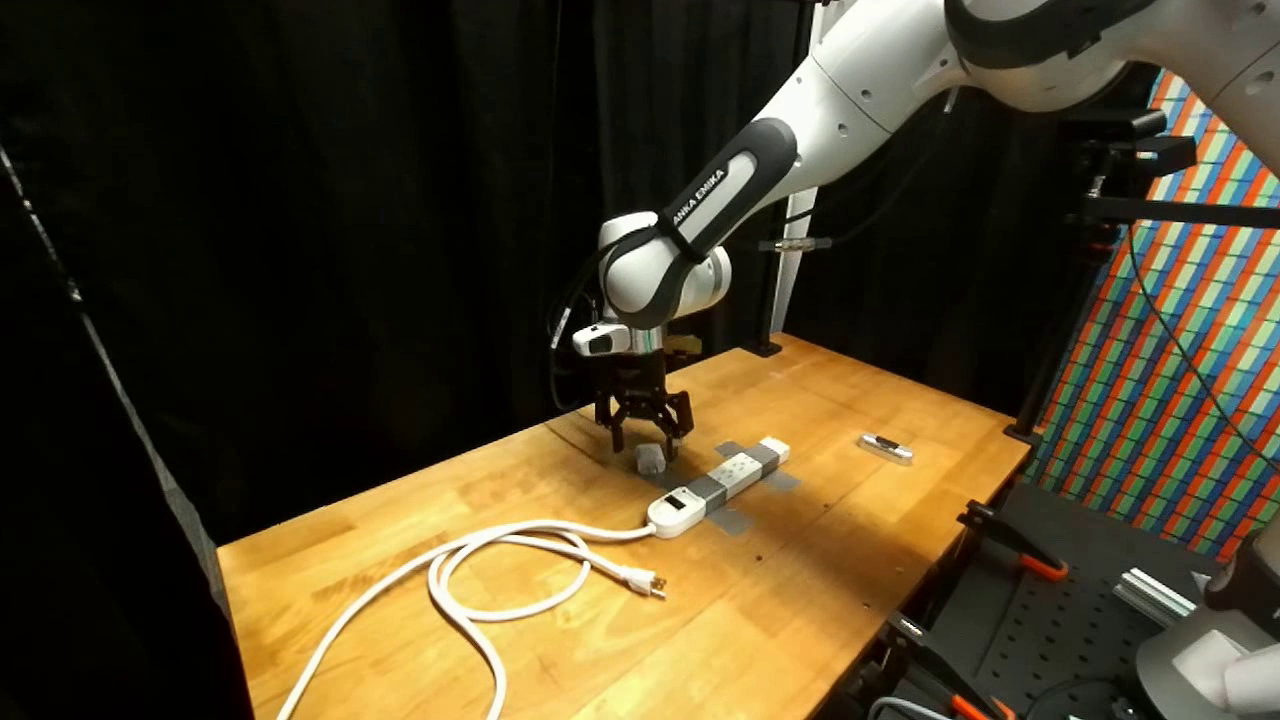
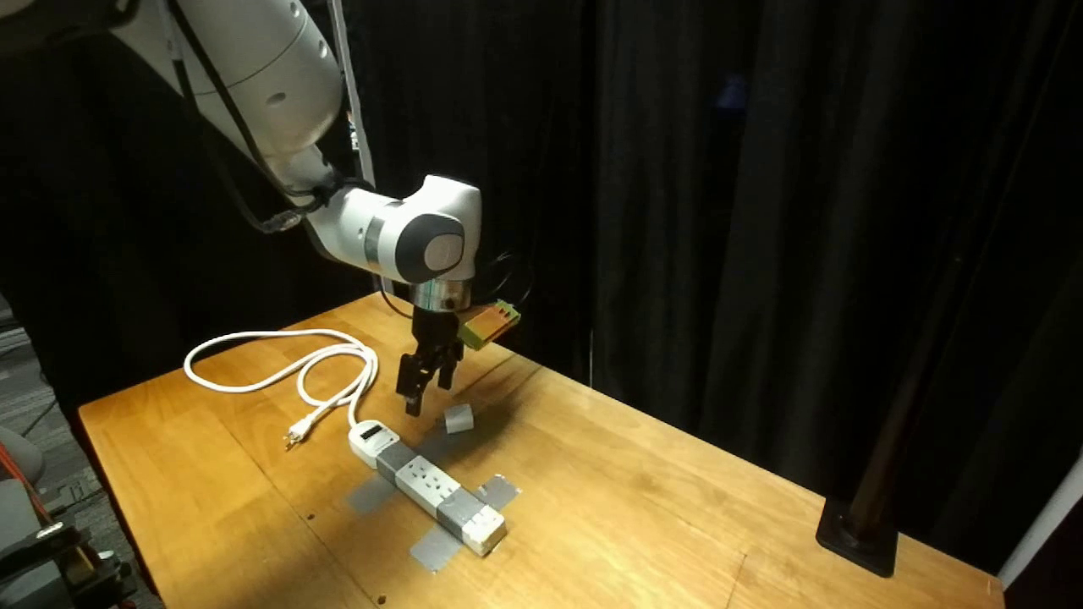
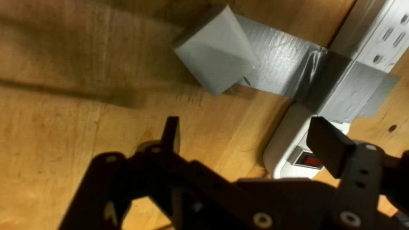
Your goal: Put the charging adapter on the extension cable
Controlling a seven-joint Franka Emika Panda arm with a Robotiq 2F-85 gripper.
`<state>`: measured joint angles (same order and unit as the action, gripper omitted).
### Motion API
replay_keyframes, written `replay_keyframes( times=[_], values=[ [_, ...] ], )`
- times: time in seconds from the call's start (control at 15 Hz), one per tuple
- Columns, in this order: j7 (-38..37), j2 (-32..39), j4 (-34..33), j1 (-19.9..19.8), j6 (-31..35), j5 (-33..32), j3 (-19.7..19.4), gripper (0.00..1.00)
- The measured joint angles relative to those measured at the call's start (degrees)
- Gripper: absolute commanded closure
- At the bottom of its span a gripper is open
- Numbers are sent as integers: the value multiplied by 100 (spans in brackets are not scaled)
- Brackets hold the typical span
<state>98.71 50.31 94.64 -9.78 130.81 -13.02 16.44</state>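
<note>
The charging adapter is a small white-grey block (image 1: pixel 650 459) on the wooden table, also in an exterior view (image 2: pixel 459 418) and the wrist view (image 3: pixel 214 54). One dark prong shows at its lower right corner in the wrist view. The extension cable's white power strip (image 1: pixel 740 472) lies beside it, also seen in an exterior view (image 2: pixel 425 480) and the wrist view (image 3: pixel 281 140). Its outlets face up. My gripper (image 1: pixel 645 440) is open and empty, above the table close to the adapter. In the wrist view, the adapter lies beyond the fingertips (image 3: pixel 246 127), apart from them.
Grey tape (image 2: pixel 438 548) holds the strip to the table. The white cord (image 1: pixel 520 527) loops across the table and ends in a plug (image 1: pixel 640 580). A small silver object (image 1: pixel 886 447) lies past the strip. A black stand base (image 2: pixel 856 537) stands at the table edge.
</note>
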Motion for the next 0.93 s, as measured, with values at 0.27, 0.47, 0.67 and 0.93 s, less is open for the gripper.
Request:
replay_keyframes(
  times=[0.27,0.47,0.67,0.93],
  values=[
    [1629,-98,-421,-162,-485,56,-113,0],
    [2774,-42,-594,-167,-531,66,-324,0],
    [3167,83,-689,-171,-535,78,-347,0],
    [3257,114,-714,-127,-534,121,-409,0]
  ],
)
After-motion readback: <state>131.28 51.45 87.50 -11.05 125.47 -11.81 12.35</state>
